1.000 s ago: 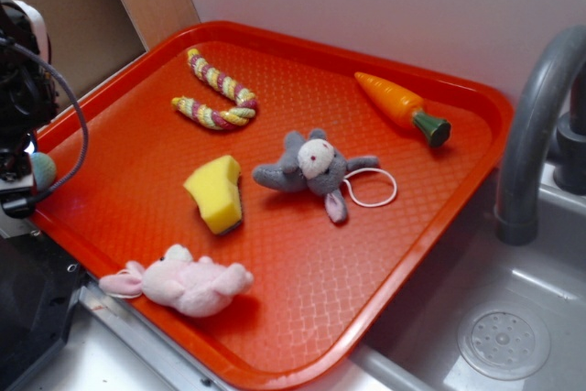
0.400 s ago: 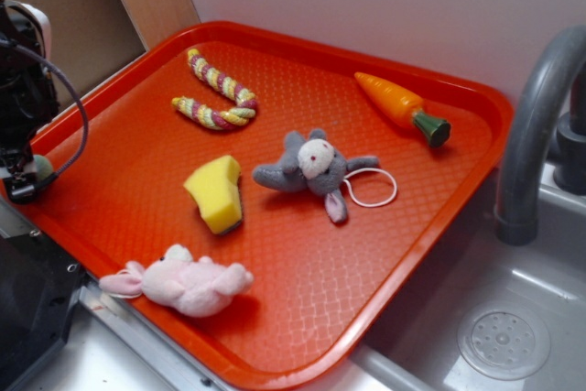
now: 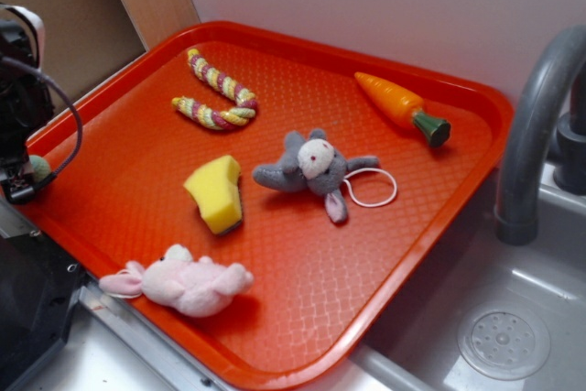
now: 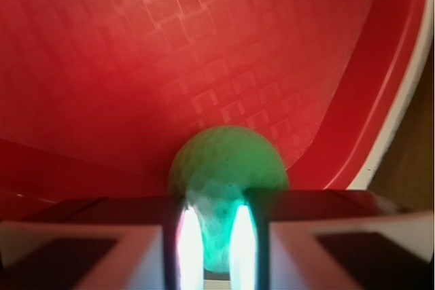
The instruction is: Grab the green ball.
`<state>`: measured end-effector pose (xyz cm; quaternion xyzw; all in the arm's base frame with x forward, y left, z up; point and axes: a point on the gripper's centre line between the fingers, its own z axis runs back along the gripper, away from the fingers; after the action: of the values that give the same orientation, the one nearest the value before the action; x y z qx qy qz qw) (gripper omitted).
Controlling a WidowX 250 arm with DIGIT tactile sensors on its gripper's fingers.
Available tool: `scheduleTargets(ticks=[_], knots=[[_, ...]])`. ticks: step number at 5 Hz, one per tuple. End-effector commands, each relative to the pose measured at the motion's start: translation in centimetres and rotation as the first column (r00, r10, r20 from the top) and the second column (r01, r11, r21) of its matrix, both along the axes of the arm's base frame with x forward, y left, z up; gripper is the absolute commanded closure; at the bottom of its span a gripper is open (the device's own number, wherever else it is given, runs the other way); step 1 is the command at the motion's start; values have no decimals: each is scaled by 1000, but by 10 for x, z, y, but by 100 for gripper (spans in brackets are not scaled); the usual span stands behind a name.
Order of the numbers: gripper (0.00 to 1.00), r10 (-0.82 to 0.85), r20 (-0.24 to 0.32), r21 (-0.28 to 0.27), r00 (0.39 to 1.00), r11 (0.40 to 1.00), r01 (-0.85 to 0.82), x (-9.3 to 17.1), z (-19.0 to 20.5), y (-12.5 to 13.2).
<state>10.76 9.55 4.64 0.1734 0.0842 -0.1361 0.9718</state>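
**Gripper Closed Around Green Ball at Tray Edge**

Currently, the gripper [image 4: 212,246] sits at the left edge of the red tray [image 3: 385,254], low against the tray surface. In the wrist view, the green ball [image 4: 228,161] occupies the narrow gap between the two fingers [image 4: 132,242], with both pads pressed against its sides; the jaws are nearly closed and gripping the ball. The ball rests near the tray's raised rim. In the exterior view, only a small part of the green ball [image 3: 38,168] shows beside the gripper [image 3: 23,180].

Other items on the tray, all well apart from the gripper:
- yellow sponge wedge [image 3: 215,192]
- grey plush toy [image 3: 314,168]
- pink plush toy [image 3: 181,281]
- toy carrot [image 3: 401,107]
- striped rope toy [image 3: 217,93]
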Motion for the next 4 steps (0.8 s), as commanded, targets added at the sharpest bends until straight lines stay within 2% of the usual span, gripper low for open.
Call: scheduleTargets(ticks=[1,2,3,4], knots=[[100,179,311,-201,934,972,-120,59,71,-70],[100,325,268,-307,907,921,-240,87,104,-100],[100,376,302,-352,876,898,-264,106,140,-124],[100,382,309,-377,871,890,-257,109,170,-138]])
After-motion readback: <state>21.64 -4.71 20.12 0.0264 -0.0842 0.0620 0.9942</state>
